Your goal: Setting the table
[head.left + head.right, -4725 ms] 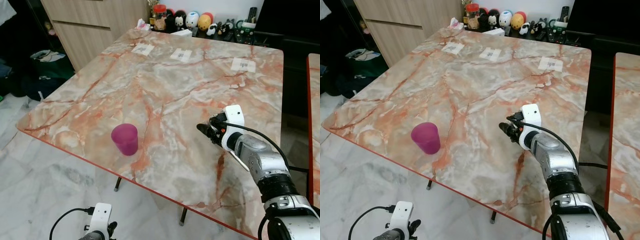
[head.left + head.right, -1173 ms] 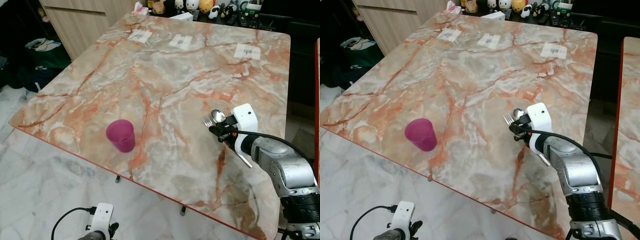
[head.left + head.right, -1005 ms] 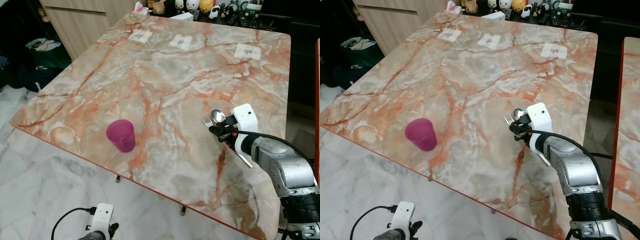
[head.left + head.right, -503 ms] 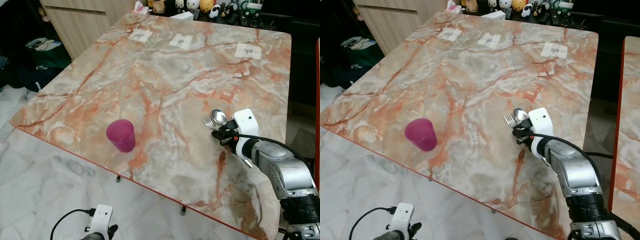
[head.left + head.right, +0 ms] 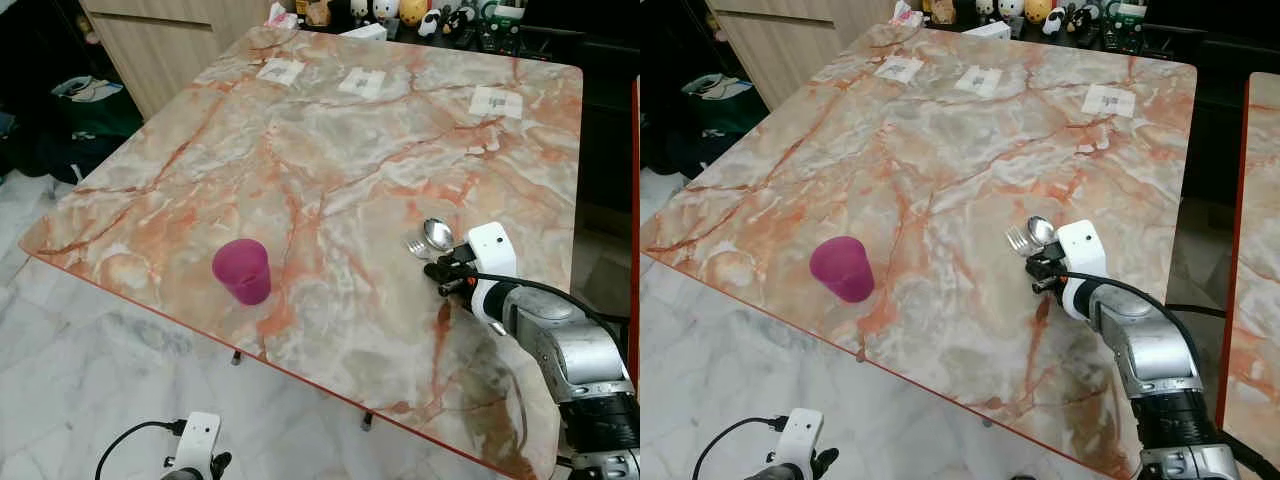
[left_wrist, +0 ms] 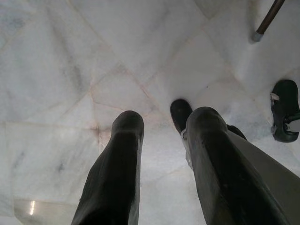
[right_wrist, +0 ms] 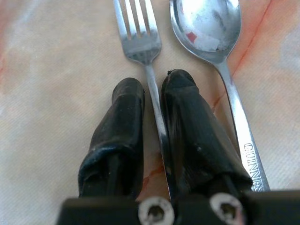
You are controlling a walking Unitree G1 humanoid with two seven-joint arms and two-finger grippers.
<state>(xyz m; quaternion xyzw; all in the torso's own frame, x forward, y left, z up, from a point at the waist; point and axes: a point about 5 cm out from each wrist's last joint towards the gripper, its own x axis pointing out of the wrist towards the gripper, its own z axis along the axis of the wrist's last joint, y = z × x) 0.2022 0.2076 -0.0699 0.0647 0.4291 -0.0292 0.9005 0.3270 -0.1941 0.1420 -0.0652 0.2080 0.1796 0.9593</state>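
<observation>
the right end effector [image 7: 152, 86] lay low over the marble bench [image 5: 330, 150], near its right edge on the robot's side. its 2 black fingers [image 7: 123, 126] stood a narrow gap apart, 1 on each side of the fork [image 7: 145, 51], whose thin handle ran between them. whether the pads actually pressed the handle could not be told, since a sliver of space showed beside it on the left finger's side. the fork's tines pointed away from the wrist, and its head lay flat on the bench. just beside it, parallel and with its bowl level with the tines, lay the spoon [image 7: 208, 28], bowl up, a small red and white reflection in it and lettering stamped near the handle's end. from the head camera the 2 pieces appeared as a close pair just ahead of the white wrist housing [image 5: 490, 250].

a pink cup [image 5: 241, 271] stood upright well to the left of the cutlery, near the bench's front edge. 3 white paper tags [image 5: 361, 82] lay in a row along the far side. beyond the far edge sat a row of small toy figures [image 5: 385, 10].

the left end effector [image 6: 161, 126] hung idle below bench height, its 2 fingers apart over the pale marble floor [image 6: 70, 61].
</observation>
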